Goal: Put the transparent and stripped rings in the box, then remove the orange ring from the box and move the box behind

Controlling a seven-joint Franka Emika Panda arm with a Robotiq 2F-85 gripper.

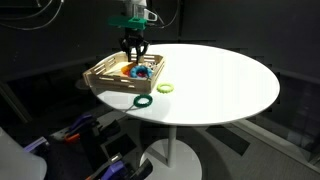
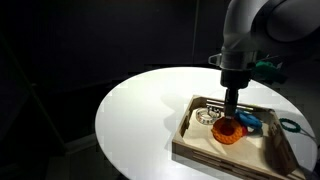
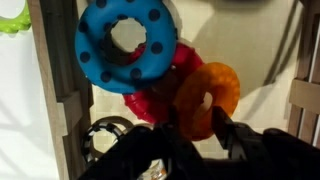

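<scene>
The wooden box stands at the table's edge and also shows in an exterior view. In it lie a blue dotted ring, a red ring, a transparent ring and the orange ring. My gripper reaches down into the box, and its fingers are open around the lower edge of the orange ring, which is still low in the box. I can also pick out a striped ring in the box.
The round white table carries a dark green ring and a light green ring just outside the box. The box walls hem in the gripper. The surroundings are dark.
</scene>
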